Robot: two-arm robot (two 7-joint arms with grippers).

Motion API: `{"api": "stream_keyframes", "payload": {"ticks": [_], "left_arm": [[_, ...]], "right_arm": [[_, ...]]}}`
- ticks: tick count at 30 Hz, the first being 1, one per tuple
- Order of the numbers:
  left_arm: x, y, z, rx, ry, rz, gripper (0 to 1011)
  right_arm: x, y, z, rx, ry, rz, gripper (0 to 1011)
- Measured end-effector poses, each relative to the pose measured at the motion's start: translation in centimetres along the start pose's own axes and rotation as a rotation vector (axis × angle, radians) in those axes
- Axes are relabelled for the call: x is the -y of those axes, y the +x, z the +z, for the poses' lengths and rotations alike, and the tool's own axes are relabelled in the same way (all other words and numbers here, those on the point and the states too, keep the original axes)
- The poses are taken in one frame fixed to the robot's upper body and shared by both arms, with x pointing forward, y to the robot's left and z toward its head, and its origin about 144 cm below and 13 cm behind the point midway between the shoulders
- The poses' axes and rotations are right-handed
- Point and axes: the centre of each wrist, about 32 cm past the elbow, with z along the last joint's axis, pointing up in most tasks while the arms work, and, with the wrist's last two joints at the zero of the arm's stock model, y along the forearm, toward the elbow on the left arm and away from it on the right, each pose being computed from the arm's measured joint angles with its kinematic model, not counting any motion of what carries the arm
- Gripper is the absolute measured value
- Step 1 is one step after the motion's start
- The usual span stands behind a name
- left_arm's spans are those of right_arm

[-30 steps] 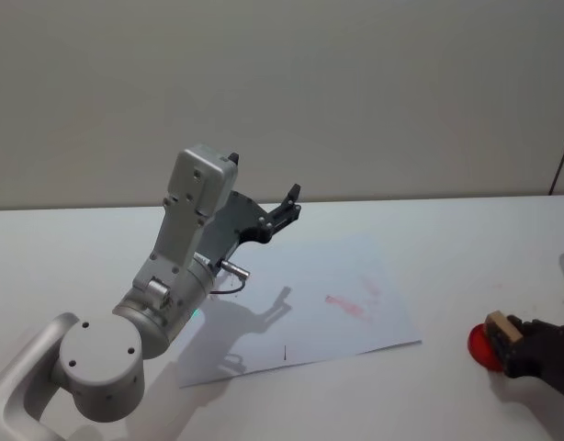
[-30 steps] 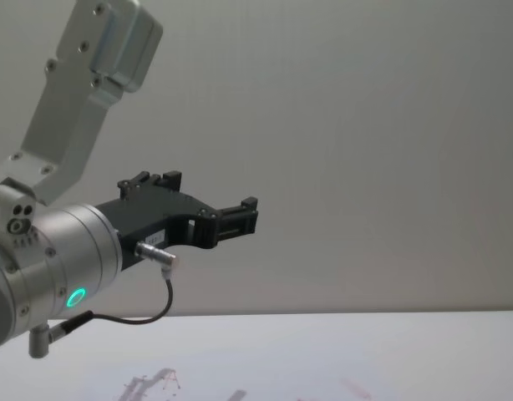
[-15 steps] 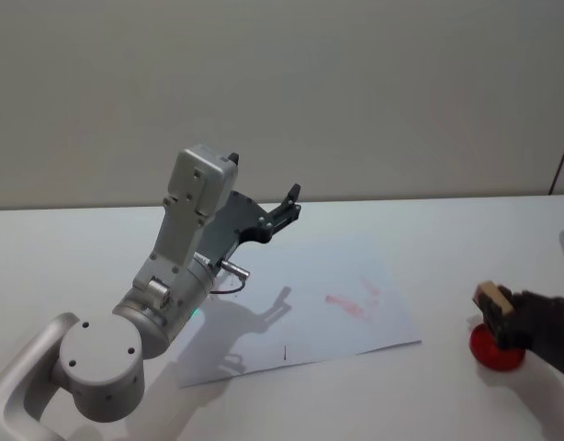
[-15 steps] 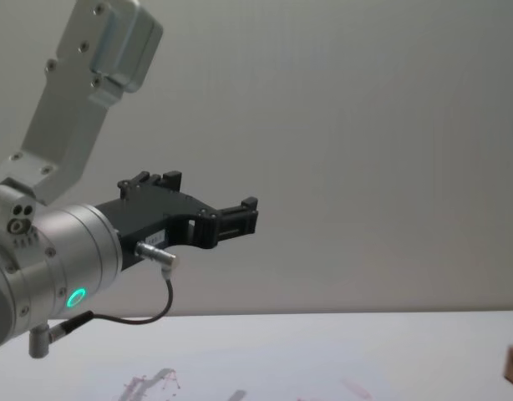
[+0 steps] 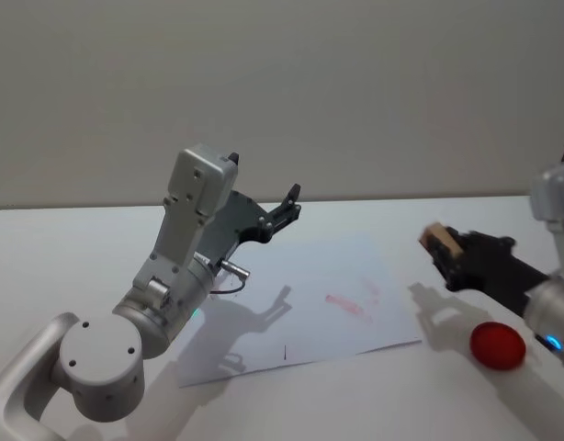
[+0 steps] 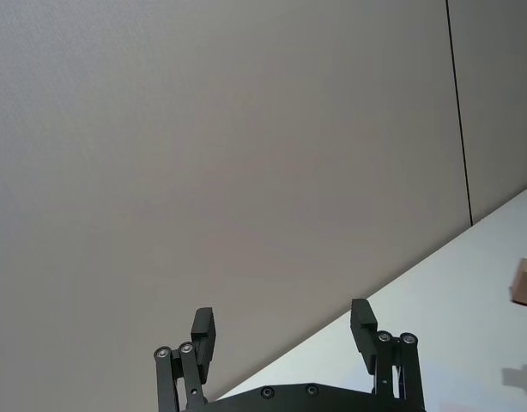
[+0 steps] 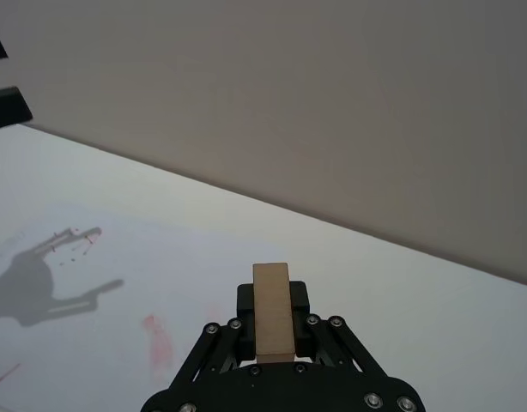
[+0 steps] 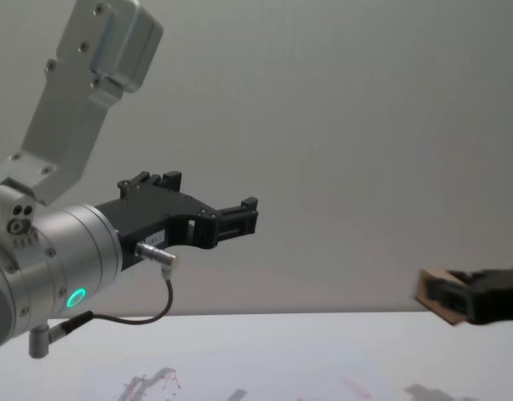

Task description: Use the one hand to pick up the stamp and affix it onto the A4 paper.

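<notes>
My right gripper (image 5: 447, 248) is shut on the stamp (image 5: 439, 238), a small wood-coloured block, and holds it in the air near the right edge of the A4 paper (image 5: 310, 312). The right wrist view shows the stamp (image 7: 272, 311) clamped between the black fingers, with the paper (image 7: 92, 283) and a red-pink mark below it. The paper lies flat at the table's middle and bears faint red marks (image 5: 346, 306). My left gripper (image 5: 289, 200) is raised over the paper's far left side, open and empty; its fingers (image 6: 203, 330) stand wide apart.
A round red ink pad (image 5: 498, 345) sits on the white table (image 5: 466, 395), to the right of the paper and under my right arm. The left arm's big silver wrist (image 8: 56, 267) and looping cable rise over the paper's left part.
My right gripper has lifted the stamp off the red pad and carried it up and left towards the paper. The left arm has not moved.
</notes>
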Motion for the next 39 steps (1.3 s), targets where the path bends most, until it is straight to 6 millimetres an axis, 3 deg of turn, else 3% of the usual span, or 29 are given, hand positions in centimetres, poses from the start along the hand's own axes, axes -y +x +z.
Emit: {"api": "stream_keyframes", "payload": {"ticks": [18,27,39], "left_arm": [[0.0,0.0,0.0,0.0,0.0,0.0,1001],[0.0,0.0,0.0,0.0,0.0,0.0,1001],[0.0,0.0,0.0,0.0,0.0,0.0,1001]], "right_arm": [[-7.0,0.1,-0.5,0.017,-0.085,0.191,217],[-8.7,0.0,-1.2,0.077,-0.173,0.241,217],[-9.6,-0.2,-1.7,0.103,-0.217,0.262,217]]}}
